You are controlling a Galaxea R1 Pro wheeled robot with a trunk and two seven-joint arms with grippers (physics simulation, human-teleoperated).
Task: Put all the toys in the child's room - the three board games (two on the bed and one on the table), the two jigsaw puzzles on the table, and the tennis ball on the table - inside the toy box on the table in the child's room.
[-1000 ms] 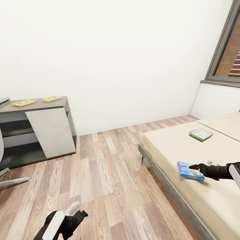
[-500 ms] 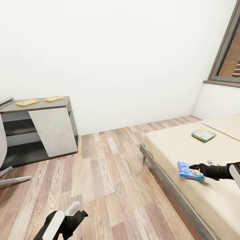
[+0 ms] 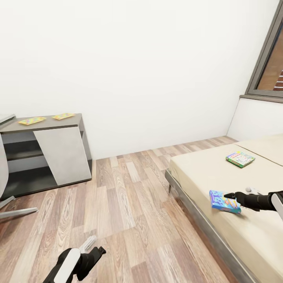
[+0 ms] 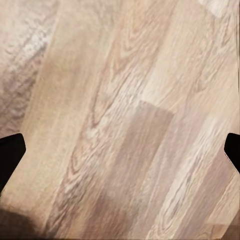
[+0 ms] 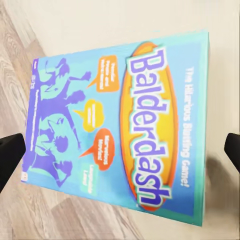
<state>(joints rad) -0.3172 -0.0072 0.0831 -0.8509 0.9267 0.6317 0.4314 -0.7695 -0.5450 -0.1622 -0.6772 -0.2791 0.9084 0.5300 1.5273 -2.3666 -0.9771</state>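
A blue board game (image 3: pixel 223 201) lies on the bed (image 3: pixel 200 167) close to its near edge; its cover (image 5: pixel 125 125) reads "Balderdash". My right gripper (image 3: pixel 232 195) hovers right at that box, open, with the fingertips (image 5: pixel 10 155) spread wider than the box. A green-edged board game (image 3: pixel 240 158) lies farther back on the bed. Two jigsaw puzzles (image 3: pixel 32 120) (image 3: pixel 63 116) rest flat on the dark grey top of the table (image 3: pixel 47 123). My left gripper (image 3: pixel 94 245) hangs open and empty low over the wooden floor (image 4: pixel 120 100).
The table's white cabinet door (image 3: pixel 65 155) faces the room, with open shelves beside it. A pale chair part (image 3: pixel 3 169) and its foot (image 3: pixel 17 213) stand at the left edge. Wooden floor (image 3: pixel 129 196) lies between table and bed. A window (image 3: pixel 271 63) is at the right.
The view shifted slightly, sliding table and bed to the right. My left arm has stayed at about the same height. The right gripper and the blue box stay where they were.
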